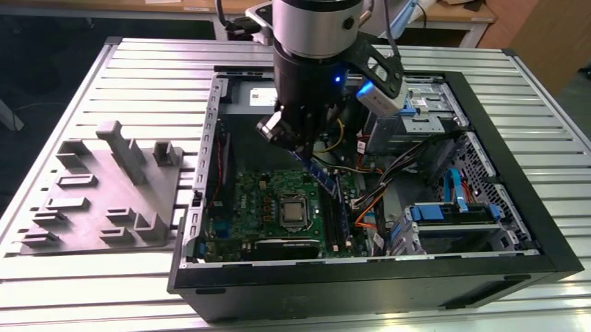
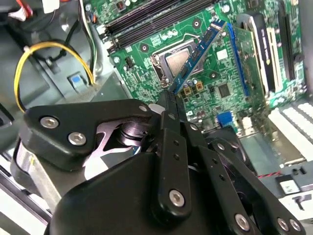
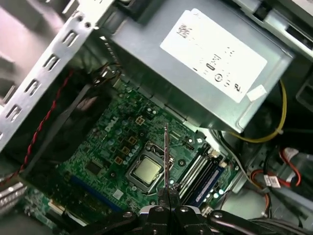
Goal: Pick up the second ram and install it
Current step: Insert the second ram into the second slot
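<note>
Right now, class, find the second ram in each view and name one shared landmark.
Exterior view: second ram tilted below the gripper, inside the case.
Second wrist view: ram slanting from the gripper past the CPU socket.
First wrist view: ram edge-on, beside the CPU socket.
Shared landmark: CPU socket.

Gripper [image 1: 293, 145] over open PC case [image 1: 369, 290], apparently pinching second ram [image 1: 323, 178], tilted above motherboard [image 1: 249, 200]; grey fixture tray [image 1: 102, 200] at exterior view's left.

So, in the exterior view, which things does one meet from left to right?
Grey tray → ram → orange cables → blue drive bay.
</note>
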### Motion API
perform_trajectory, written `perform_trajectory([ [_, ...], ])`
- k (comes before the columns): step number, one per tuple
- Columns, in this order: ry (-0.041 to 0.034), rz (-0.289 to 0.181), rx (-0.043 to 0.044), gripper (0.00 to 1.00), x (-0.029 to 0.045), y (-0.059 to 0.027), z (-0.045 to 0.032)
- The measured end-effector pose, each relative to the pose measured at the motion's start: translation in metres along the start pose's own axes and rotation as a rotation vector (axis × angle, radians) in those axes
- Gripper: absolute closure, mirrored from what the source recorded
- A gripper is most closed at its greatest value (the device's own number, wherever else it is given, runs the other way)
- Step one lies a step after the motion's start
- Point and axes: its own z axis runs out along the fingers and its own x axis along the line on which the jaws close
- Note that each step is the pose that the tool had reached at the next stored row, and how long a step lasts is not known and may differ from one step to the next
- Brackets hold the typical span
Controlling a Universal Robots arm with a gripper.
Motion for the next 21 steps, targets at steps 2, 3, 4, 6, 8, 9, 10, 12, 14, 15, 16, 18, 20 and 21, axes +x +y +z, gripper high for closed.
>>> perform_trajectory([
  [2, -0.0007, 0.036, 0.0014, 0.89, 0.0000, 0.0000, 0.0007],
  [3, -0.0010, 0.055, 0.0022, 0.89, 0.0000, 0.0000, 0.0010],
  [4, -0.0013, 0.074, 0.0029, 0.89, 0.0001, 0.0000, 0.0013],
  [6, -0.0019, 0.110, 0.0044, 0.89, 0.0001, 0.0000, 0.0019],
  [8, -0.0026, 0.146, 0.0058, 0.89, 0.0001, 0.0000, 0.0025],
  [9, -0.0029, 0.163, 0.0065, 0.89, 0.0001, 0.0000, 0.0029],
  [10, -0.0031, 0.181, 0.0072, 0.89, 0.0001, -0.0001, 0.0031],
  [12, -0.0038, 0.219, 0.0087, 0.89, 0.0001, -0.0001, 0.0036],
  [14, -0.0045, 0.255, 0.0101, 0.89, 0.0002, -0.0001, 0.0041],
  [15, -0.0048, 0.273, 0.0108, 0.89, 0.0002, -0.0001, 0.0043],
  [16, -0.0051, 0.291, 0.0115, 0.89, 0.0002, -0.0001, 0.0046],
  [18, -0.0058, 0.328, 0.0130, 0.89, 0.0002, -0.0001, 0.0052],
  [20, -0.0064, 0.364, 0.0144, 0.89, 0.0002, -0.0001, 0.0058],
  [21, -0.0067, 0.382, 0.0151, 0.89, 0.0003, -0.0001, 0.0061],
])
